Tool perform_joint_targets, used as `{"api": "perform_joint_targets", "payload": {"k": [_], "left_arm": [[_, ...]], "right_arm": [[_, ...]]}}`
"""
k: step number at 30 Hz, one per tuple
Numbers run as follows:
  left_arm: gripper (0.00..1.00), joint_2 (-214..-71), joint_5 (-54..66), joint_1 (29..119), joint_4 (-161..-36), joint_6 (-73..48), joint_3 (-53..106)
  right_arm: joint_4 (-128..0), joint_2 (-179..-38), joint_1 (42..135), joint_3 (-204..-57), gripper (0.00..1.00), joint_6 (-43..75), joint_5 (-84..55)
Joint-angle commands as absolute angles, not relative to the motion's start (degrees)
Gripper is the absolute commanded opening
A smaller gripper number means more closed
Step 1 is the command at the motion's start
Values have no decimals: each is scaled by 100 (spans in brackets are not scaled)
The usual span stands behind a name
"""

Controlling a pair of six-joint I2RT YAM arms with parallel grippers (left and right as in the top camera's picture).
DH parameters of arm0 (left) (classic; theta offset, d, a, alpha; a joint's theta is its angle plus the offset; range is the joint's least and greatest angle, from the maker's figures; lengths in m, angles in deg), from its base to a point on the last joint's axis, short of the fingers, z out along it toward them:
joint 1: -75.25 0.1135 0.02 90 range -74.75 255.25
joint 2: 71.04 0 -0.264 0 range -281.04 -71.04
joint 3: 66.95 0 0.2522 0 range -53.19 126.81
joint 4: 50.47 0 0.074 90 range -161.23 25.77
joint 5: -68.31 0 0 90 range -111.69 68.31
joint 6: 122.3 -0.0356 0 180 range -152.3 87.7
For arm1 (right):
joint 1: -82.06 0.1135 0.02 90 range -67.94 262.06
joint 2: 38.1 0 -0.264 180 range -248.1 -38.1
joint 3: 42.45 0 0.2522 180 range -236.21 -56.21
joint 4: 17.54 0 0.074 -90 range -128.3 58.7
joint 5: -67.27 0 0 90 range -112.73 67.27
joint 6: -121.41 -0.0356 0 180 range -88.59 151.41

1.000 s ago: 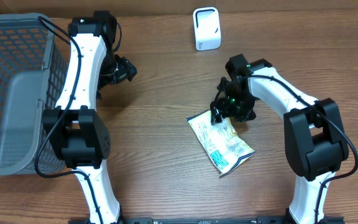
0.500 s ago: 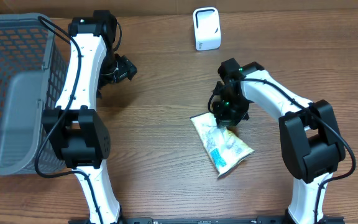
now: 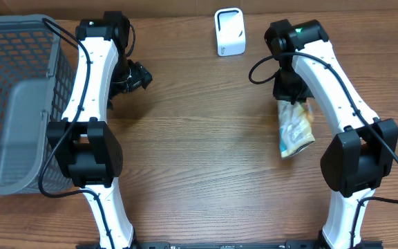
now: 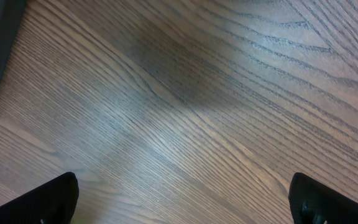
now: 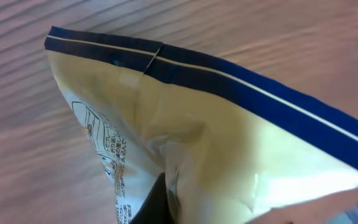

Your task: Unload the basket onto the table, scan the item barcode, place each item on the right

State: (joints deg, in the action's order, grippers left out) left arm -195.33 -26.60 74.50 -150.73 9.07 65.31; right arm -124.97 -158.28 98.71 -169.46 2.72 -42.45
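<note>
White links (image 3: 92,76), black joints (image 3: 88,153), cables (image 3: 253,72), black left end effector (image 3: 142,77)

Overhead: looks straight down from well above, wide enough to take in the wooden counter (image 3: 199,180), the left arm (image 3: 92,76), the right arm (image 3: 327,76), the basket (image 3: 19,104) and the scanner (image 3: 229,31). Left wrist: faces down at bare counter grain from close by, left jaws showing only as dark tips in the bottom corners. Right wrist: sits very near the snack bag (image 5: 216,143) (fills most of the frame), blurred wood behind. Shares that bag (image 3: 294,128) with the overhead.
</note>
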Motion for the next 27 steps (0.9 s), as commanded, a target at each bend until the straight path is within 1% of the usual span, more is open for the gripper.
{"api": "perform_joint_targets", "payload": {"k": [1, 7, 11, 14, 19, 23, 27], "left_arm": [[100, -19374, -2655, 7406, -15064, 795, 6616], [100, -19374, -2655, 7406, -15058, 795, 6616], [100, -19374, -2655, 7406, -15053, 798, 6616], [100, -19374, -2655, 7406, -15051, 795, 6616], [100, -19374, -2655, 7406, -15051, 798, 6616], [100, -19374, -2655, 7406, -15051, 795, 6616], [100, -19374, -2655, 7406, -15051, 798, 6616]], "right_arm": [[-12619, -15769, 9897, -16887, 4, -779, -5531], [-12617, -15772, 9862, -16044, 4, -1391, -6173], [-12488, -15772, 9713, -15548, 4, -1686, -6162], [-12377, -15772, 9659, -15180, 4, -1686, -6167], [-12235, -15772, 9761, -15034, 4, -1706, -5686], [-11999, -15783, 10017, -15027, 4, -1706, -5161], [-11850, -15783, 10330, -15027, 5, -1717, -4949]]}}
